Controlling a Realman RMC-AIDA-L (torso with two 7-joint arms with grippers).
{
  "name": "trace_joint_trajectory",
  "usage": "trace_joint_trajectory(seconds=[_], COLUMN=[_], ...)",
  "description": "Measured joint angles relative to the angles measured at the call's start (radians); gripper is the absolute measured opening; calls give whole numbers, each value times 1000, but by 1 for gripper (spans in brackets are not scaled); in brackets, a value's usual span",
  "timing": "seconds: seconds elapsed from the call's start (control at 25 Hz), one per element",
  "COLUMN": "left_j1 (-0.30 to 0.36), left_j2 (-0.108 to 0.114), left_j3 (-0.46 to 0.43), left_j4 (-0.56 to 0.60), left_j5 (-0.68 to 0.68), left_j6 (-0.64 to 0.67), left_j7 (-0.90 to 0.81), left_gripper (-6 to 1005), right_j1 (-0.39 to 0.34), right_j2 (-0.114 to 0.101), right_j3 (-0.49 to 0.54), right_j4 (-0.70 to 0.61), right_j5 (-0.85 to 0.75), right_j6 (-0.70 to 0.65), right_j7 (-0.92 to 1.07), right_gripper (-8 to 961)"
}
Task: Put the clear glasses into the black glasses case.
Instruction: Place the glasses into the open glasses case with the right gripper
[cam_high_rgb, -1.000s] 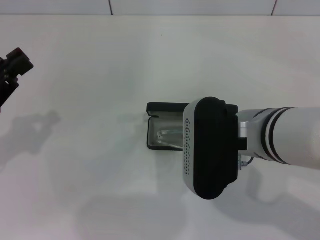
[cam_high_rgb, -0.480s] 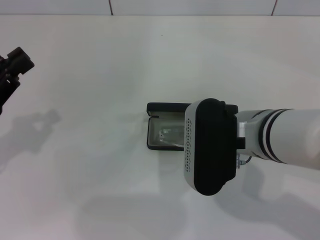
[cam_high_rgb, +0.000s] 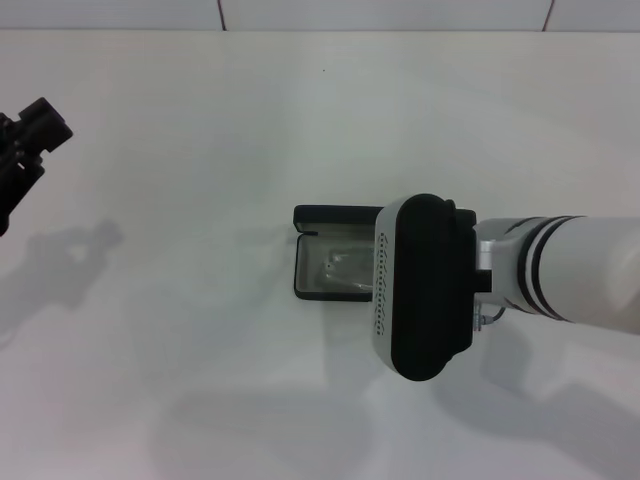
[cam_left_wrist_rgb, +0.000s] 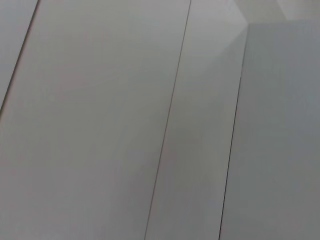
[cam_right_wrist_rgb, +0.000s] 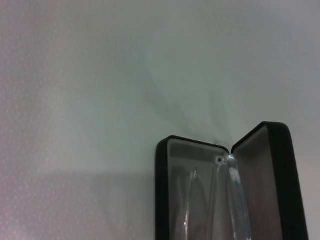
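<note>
- Jaws first: can't tell on either arm, since the right gripper's fingers sit hidden under its wrist housing and the left gripper (cam_high_rgb: 30, 135) is just a dark bit at the table's far left edge.
- White table (cam_high_rgb: 180, 200) takes up most of the view.
- Right arm (cam_high_rgb: 425, 290) hangs over the case's right part.
- Black glasses case (cam_high_rgb: 335, 215) lies open mid-table, lid up.
- Clear glasses (cam_right_wrist_rgb: 235, 195) sit inside on the grey lining.
</note>
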Motion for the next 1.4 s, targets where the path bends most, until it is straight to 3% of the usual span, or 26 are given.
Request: trace_joint_trajectory(seconds=[1.4], left_j1=[3], left_j2=[-2], left_j3=[0], left_j4=[-1], left_j5=[-4], left_j6=[0], left_j7=[9], left_gripper=[140], right_j1=[2], right_j2=[0], right_j3=[6], right_j4=[32], right_j5=[-1], right_j6=[53], right_j7=[-19], right_gripper=[166])
